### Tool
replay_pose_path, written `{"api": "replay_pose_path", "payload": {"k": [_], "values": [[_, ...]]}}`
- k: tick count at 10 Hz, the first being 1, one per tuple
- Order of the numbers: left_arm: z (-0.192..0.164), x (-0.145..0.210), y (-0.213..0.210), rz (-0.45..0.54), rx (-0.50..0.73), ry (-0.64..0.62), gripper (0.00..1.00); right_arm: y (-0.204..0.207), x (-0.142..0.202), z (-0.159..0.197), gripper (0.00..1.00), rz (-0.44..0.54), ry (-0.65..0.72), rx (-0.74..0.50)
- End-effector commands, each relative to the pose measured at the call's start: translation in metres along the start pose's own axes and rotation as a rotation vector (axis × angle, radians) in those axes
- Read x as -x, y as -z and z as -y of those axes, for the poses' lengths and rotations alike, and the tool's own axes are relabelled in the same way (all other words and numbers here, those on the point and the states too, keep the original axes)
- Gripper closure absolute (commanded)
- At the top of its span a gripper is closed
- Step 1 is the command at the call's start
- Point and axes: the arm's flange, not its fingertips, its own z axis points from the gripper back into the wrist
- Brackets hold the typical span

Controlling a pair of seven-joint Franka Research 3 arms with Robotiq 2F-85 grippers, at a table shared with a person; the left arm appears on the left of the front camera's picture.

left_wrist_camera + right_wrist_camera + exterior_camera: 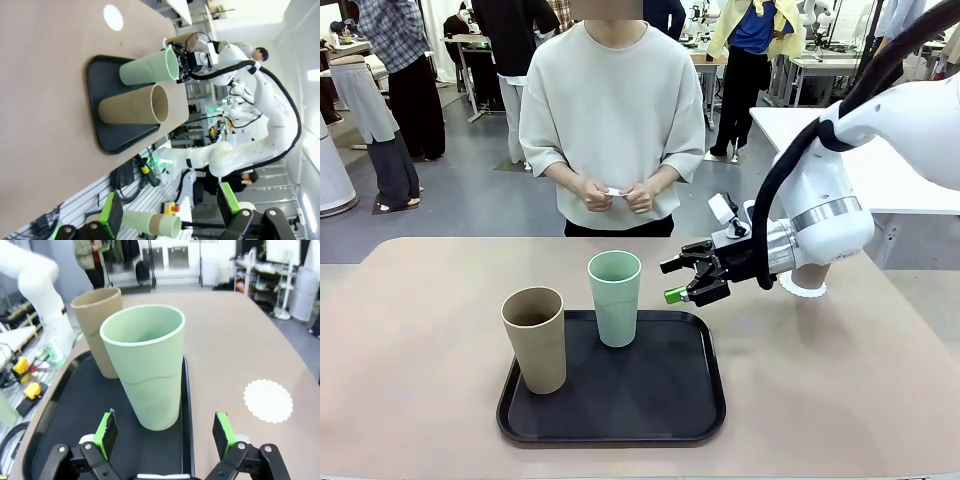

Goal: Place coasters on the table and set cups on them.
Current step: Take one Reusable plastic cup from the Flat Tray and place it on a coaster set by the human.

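Right wrist view: my right claw (165, 432) is released and empty, jaws wide, just short of the mint cup (147, 365), which stands on the black tray (65, 407) with a tan cup (100, 330) beyond. Off the claw's right a coaster (268, 400) lies bare on the worktop (235, 340). Behind its wrist, a second coaster (805, 289) seems already to carry another cup (810, 274). Two cups remain, I judge.

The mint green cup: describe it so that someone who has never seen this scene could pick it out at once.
On the wide beige-pink table lies a black rounded-corner tray with two tall handleless cups standing upright on it. The mint green cup is the one at the tray's far edge, toward the person; the other, nearer the robot's left, is a tan-brown cup.
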Motion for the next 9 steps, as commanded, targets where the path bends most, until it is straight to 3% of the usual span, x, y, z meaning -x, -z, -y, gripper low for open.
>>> {"api": "replay_pose_path", "payload": {"k": [1,5,9], "values": [[0.000,0.001,-0.002,0.003,0.012,0.008,0.00,0.007,0.023,-0.002,0.00,0.087,0.004,-0.015],[0.000,0.001,-0.002,0.003,0.012,0.008,0.00,0.031,0.023,-0.014,0.00,0.065,0.007,-0.104],[0.000,0.001,-0.002,0.003,0.012,0.008,0.00,0.048,0.022,-0.011,0.00,0.068,-0.022,-0.111]]}}
